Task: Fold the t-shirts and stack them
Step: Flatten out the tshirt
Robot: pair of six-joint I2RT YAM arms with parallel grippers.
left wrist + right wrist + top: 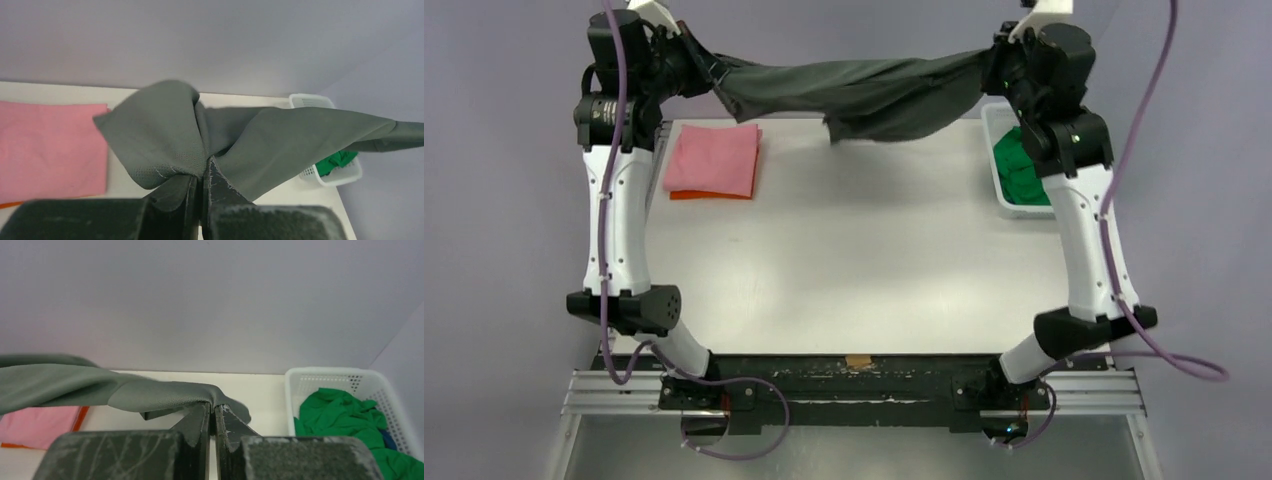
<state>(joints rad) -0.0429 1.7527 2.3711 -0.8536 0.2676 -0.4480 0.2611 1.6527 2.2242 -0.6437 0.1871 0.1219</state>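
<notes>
item 1, left gripper [202, 172]: high at the upper left of the top view, raised off the table [854, 260]. i read its fingers as pinched narrow on one end of the grey shirt [864, 95]. the cloth bunches right at the tips in the wrist view.

item 2, left part of the table, below that gripper: pink shirt [714, 158], folded flat. it lies on an orange shirt [694, 195], of which i see only a thin edge along the near side.

item 3, top centre: the grey shirt, held in the air between both grippers. it sags in the middle and a loose flap hangs down near the table's far edge.

item 4, upper right: right gripper [212, 407], fingers closed narrow on the shirt's other end.

item 5, right edge of the table: white basket [330, 374] with a crumpled green shirt [345, 415] inside.
</notes>
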